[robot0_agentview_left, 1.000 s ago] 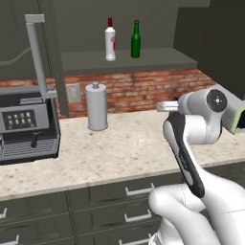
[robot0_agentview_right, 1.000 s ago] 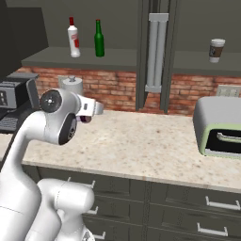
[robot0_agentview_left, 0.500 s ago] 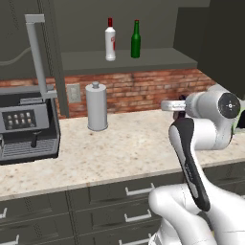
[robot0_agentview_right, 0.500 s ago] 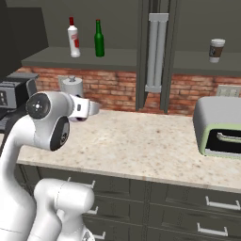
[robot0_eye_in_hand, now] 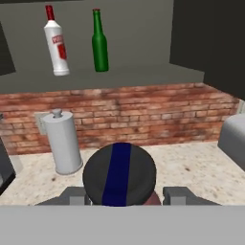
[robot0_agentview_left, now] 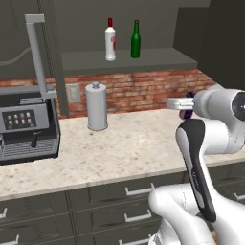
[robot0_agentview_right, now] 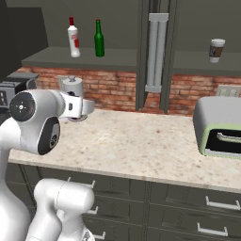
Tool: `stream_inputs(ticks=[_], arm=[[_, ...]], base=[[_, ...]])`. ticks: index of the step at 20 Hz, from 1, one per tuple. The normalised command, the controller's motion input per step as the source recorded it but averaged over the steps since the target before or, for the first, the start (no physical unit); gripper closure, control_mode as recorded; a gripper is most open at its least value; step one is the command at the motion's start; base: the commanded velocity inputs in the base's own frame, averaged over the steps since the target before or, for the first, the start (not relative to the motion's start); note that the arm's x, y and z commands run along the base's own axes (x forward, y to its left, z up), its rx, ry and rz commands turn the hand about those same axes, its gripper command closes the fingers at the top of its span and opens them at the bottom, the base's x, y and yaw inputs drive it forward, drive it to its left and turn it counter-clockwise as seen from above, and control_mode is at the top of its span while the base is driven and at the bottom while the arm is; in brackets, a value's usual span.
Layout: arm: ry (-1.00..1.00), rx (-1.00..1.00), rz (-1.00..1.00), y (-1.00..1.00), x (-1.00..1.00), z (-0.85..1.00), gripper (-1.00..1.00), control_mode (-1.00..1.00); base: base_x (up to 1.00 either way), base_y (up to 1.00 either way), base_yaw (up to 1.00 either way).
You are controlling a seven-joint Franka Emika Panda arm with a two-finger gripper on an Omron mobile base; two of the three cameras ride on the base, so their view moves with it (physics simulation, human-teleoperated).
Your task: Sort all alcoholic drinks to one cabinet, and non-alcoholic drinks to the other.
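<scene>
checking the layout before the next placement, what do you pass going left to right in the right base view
white bottle with red cap → dark-green glass bottle → pale-grey vertical bar handle → white-lidded paper coffee cup with brown sleeve, with the pale green toaster oven below it on the counter.

The arm (robot0_agentview_left: 201,172) is built of smooth, glossy white shells with rounded, bulbous joints. A black band runs down the side of one link like a long inlaid stripe, curving with the casing. Each big joint ends in a flat, round dark-grey cap with a small pale mark at its centre; one such cap (robot0_agentview_right: 22,107) faces the camera in the right base view, and below it sits an oval dark panel. The wrist narrows to a short pale-grey cylinder. The fingers (robot0_eye_in_hand: 178,195) are small, blocky and dark grey. No cables or screws can be made out.
</scene>
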Motion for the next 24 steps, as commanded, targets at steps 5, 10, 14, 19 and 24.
stream_inputs(ticks=[5,10,14,19,24], arm=[[0.00,-0.01,-0.01,0.00,-0.31,0.18,1.00,-1.00],[0.00,-0.01,0.00,0.00,-0.30,0.08,1.00,-1.00],[0.00,-0.02,0.00,0.00,-0.32,0.00,1.00,-1.00],[0.00,-0.01,0.00,0.00,-0.33,0.00,1.00,-1.00],[0.00,-0.01,0.00,0.00,-0.30,0.00,1.00,-1.00]], base=[[0.00,0.00,0.00],[0.00,0.00,0.00],[0.00,0.00,0.00],[0.00,0.00,0.00],[0.00,0.00,0.00]])
